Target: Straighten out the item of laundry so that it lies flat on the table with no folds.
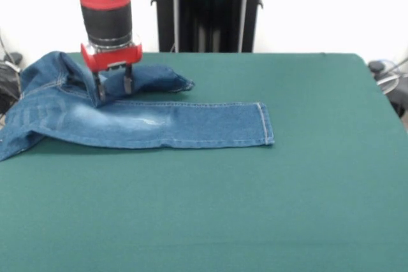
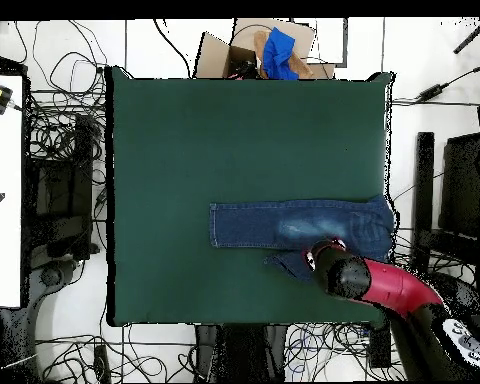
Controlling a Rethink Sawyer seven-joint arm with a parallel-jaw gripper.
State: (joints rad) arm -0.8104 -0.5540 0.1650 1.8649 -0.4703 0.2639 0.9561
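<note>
The small blue denim jeans point(image 1: 146, 122) lie at the table's far left in the front view. One leg is flat and runs right to its hem. The other leg is folded back behind it, its end near the far edge. The waist is bunched at the table's left edge. My gripper point(image 1: 113, 88) stands straight down on the folded leg, fingers point(image 1: 101, 90) apart with denim showing between them. In the overhead view the jeans point(image 2: 274, 222) lie by the near-right edge of the green table point(image 2: 234, 130), and the arm covers the gripper point(image 2: 319, 252).
The pedestal point(image 1: 207, 7) stands behind the table's far edge. A cardboard box point(image 2: 224, 52) holding a blue cloth sits on the floor across the table from the pedestal. Cables cover the floor around it. A white desk point(image 2: 2, 190) stands to the left in the overhead view.
</note>
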